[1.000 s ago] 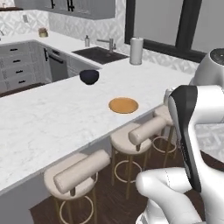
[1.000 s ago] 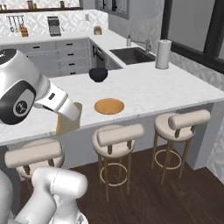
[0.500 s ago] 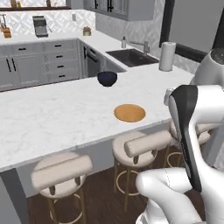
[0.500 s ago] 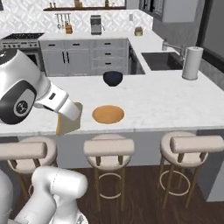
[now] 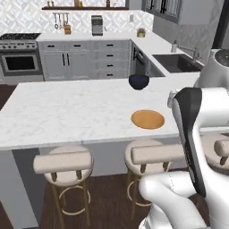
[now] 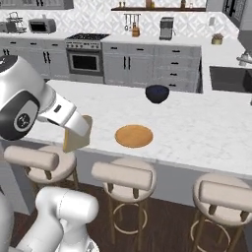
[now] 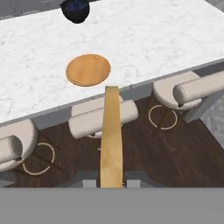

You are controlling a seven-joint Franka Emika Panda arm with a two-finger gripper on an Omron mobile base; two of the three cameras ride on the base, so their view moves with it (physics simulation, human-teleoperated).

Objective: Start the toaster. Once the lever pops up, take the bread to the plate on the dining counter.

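My gripper (image 7: 111,181) is shut on the bread (image 7: 111,140), a thin cream slice with a tan crust, seen edge-on in the hand view. From the right base view the bread (image 6: 74,142) hangs under the gripper (image 6: 78,129) just off the near edge of the dining counter (image 6: 197,133). The tan plate (image 6: 134,136) lies on the marble to the right of the bread, bare on top. That plate (image 7: 88,69) sits beyond the slice's tip in the hand view. The plate (image 5: 147,119) is near the counter's front edge. A grey toaster (image 6: 42,24) stands on the far back counter.
A dark blue bowl (image 5: 138,81) rests on the dining counter (image 5: 67,112) behind the plate. Round stools (image 5: 62,163) (image 6: 123,177) line the counter's near side, below the bread. A stove (image 6: 86,54) and a sink (image 5: 179,62) are farther back.
The whole scene has swung as the base drove, so the counter is now faced more squarely. The bread stays in the gripper. The plate and bowl keep their places on the counter.
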